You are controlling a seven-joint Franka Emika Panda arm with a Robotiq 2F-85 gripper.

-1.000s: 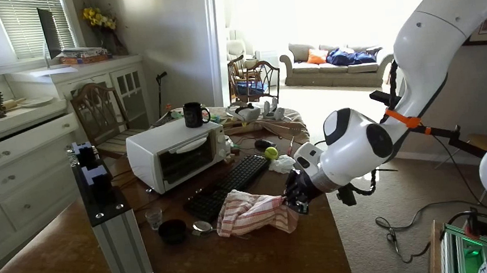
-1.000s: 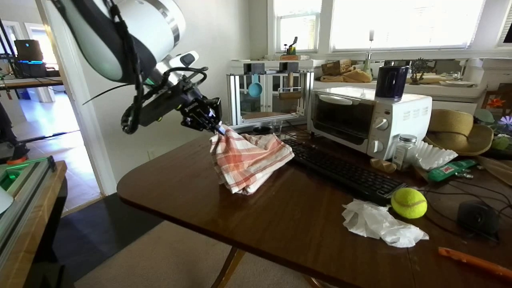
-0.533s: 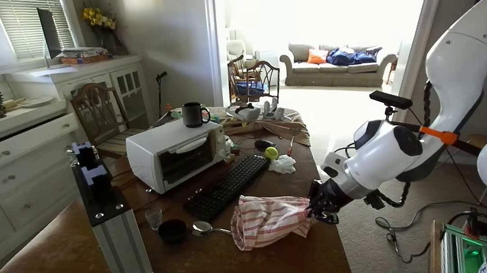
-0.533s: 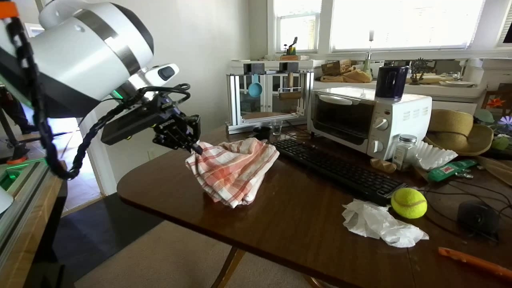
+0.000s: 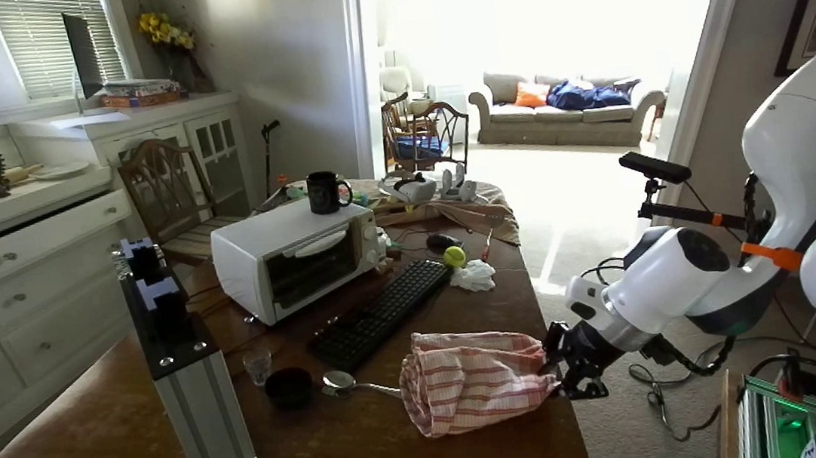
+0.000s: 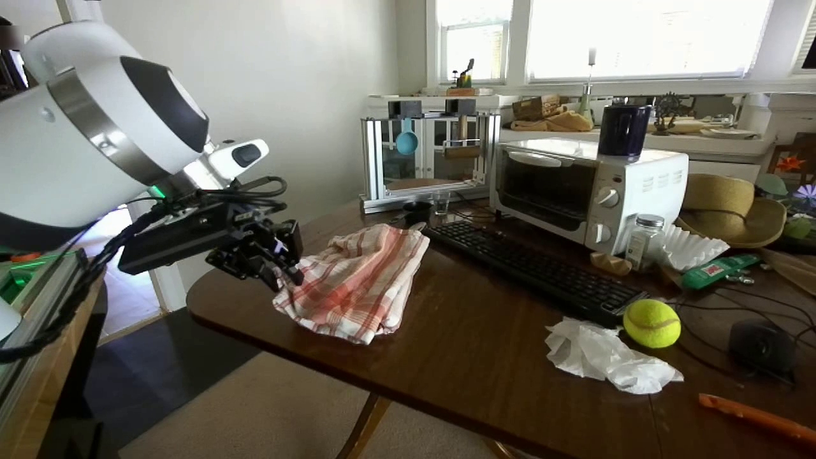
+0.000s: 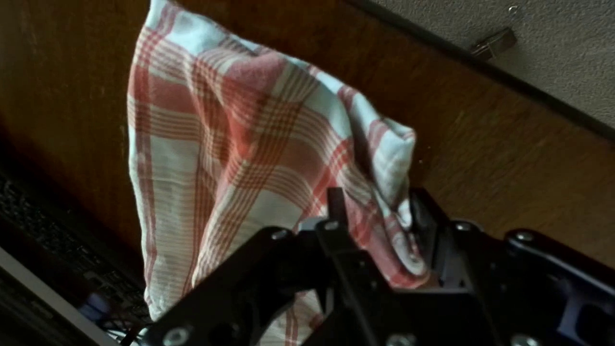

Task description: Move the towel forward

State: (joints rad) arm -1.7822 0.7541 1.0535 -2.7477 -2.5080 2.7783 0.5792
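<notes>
The red and white checked towel (image 5: 469, 382) lies loosely bunched on the brown table near its edge, in both exterior views (image 6: 357, 280). In the wrist view the towel (image 7: 240, 134) fills much of the picture. My gripper (image 7: 377, 194) comes in from the bottom of that view, its fingers apart with a folded towel end between them. The gripper is low at the towel's near end in both exterior views (image 5: 556, 371) (image 6: 287, 279). The towel's fold lies close to the right finger (image 7: 425, 211). Whether the pads touch the cloth is hard to tell.
A spoon (image 5: 338, 379) sticks out from under the towel, beside a black bowl (image 5: 289, 388) and a glass (image 5: 258, 366). A keyboard (image 5: 386, 311) and toaster oven (image 5: 297, 259) stand beyond. A metal frame (image 5: 205, 425), tennis ball (image 6: 651, 323) and white tissue (image 6: 605, 357) are on the table.
My gripper has pulled the towel back toward the robot's base and down onto the table, uncovering more of the spoon. The fingers, earlier shut on the towel, have now parted.
</notes>
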